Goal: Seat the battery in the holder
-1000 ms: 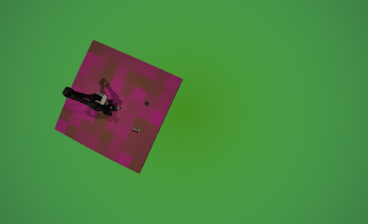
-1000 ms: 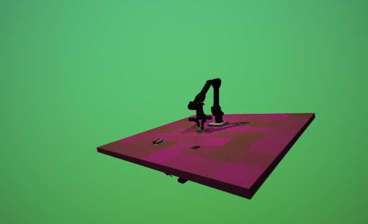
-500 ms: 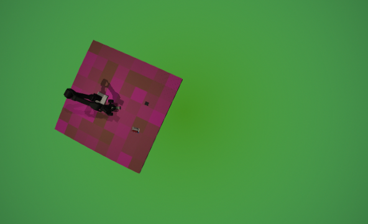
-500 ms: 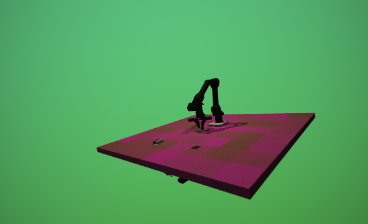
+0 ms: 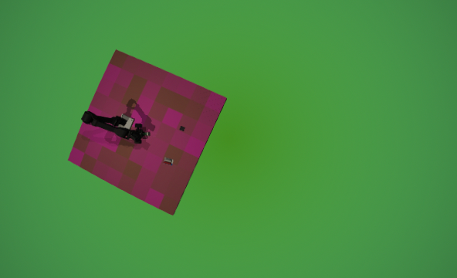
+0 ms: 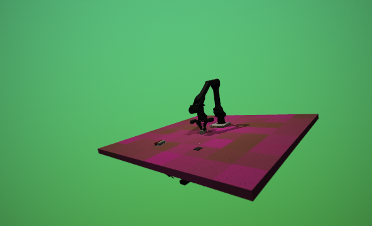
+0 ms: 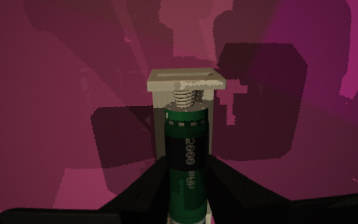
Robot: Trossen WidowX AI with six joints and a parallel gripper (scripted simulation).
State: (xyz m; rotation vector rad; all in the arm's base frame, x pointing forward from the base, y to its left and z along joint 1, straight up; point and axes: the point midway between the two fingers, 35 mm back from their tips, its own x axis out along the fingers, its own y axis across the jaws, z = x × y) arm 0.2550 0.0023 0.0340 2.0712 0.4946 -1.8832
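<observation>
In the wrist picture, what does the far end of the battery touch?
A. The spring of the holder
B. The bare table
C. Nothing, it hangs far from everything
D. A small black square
A: the battery, held in the claw, has its far end against the spring under the holder's end wall.

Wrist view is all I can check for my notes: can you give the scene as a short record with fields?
gripper: shut on the battery, fingers on both sides of it
battery: green and black, lying along the holder
spring: at the holder's far wall, battery's far end touching it
near end: out of frame, lip not visible
other items: none in view
table: pink-brown checked
</observation>
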